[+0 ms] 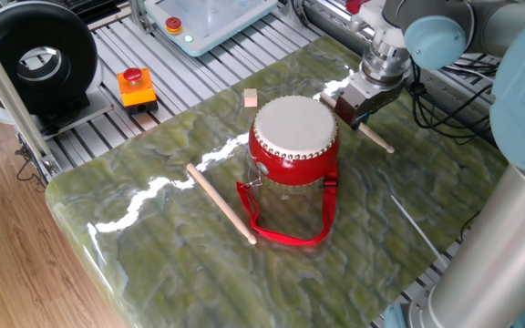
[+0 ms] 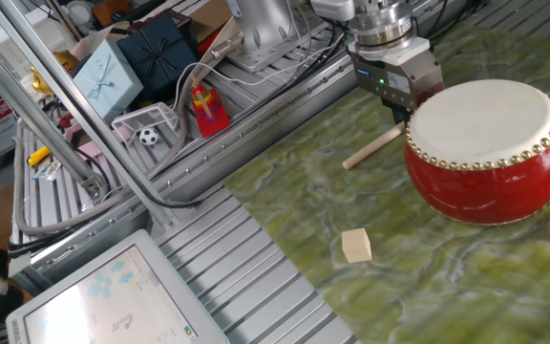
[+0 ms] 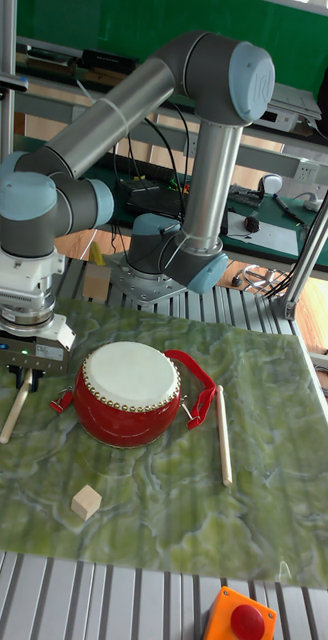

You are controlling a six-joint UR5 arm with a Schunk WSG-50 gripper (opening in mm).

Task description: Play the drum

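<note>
The drum (image 1: 293, 138) stands upright mid-table, red with an off-white skin, metal studs and a red strap (image 1: 285, 232) trailing toward the front; it also shows as the drum (image 2: 485, 148) and the drum (image 3: 128, 393). My gripper (image 1: 352, 107) sits just behind the drum, low over the table. It is open around a thin wooden stick (image 1: 378, 139), which lies flat on the table. The same gripper (image 3: 23, 378) has its fingers around the far part of that stick (image 3: 14, 412) in the tall view. In the other fixed view the drum's rim partly hides the gripper (image 2: 407, 111).
A second wooden stick (image 1: 220, 202) lies on the green mat left of the drum. A small wooden cube (image 1: 251, 97) rests near the mat's far edge. An orange box with a red button (image 1: 136, 87) sits off the mat. The arm's base (image 3: 174, 262) stands behind.
</note>
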